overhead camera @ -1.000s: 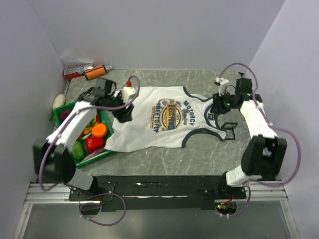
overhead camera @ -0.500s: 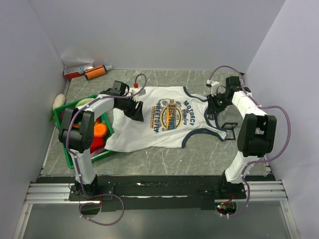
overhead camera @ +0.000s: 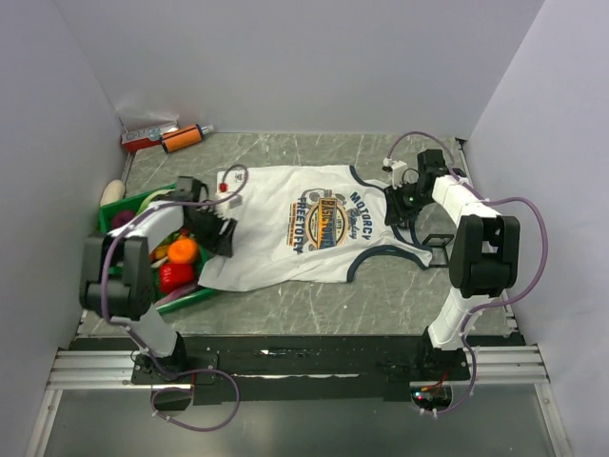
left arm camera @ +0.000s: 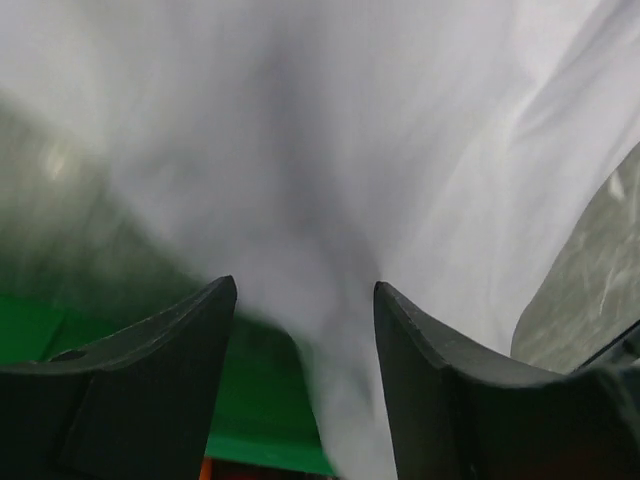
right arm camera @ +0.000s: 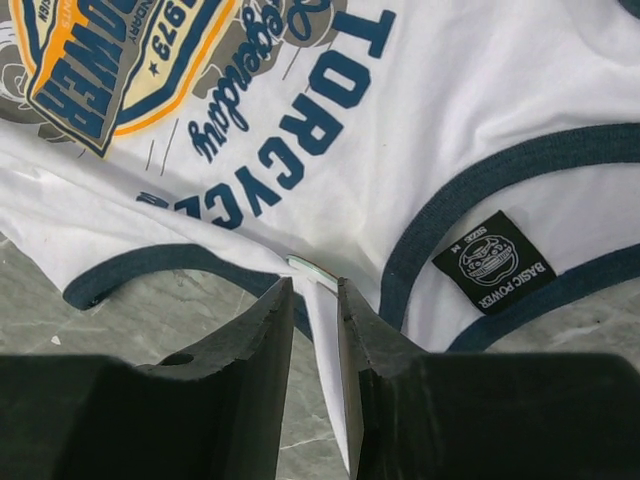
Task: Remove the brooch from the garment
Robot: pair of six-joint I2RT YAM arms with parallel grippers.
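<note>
- The garment (overhead camera: 276, 249) lies spread flat in the middle of the grey marbled counter (overhead camera: 314, 305), chest print up. Its hem is toward the left arm, its neck and straps toward the right arm.
- The left tool (overhead camera: 219, 236) sits low over the hem corner, right next to the green basket (overhead camera: 116, 206).
- Through the left wrist camera, that tool's two fingers (left arm camera: 150, 340) stand well apart. A soft ridge of white cloth runs up between them without clearly touching either, so it has hold of nothing.
- The right tool (overhead camera: 398, 206) is down at the shoulder strap, between neckline and armhole.
- From its own camera the jaws are nearly together, with only a thin slot between them. A strip of white strap shows in that slot, but I can't tell whether it is pinched.
- The brooch (right arm camera: 312, 270), as far as I can make out, is the small silvery bar at the strap's edge, just beyond the right tool's fingertips.
- A black size label (right arm camera: 495, 262) sits inside the navy-trimmed neck.
- The basket holds toy produce, including an orange piece (overhead camera: 183, 249) and a red one (overhead camera: 172, 276).
</note>
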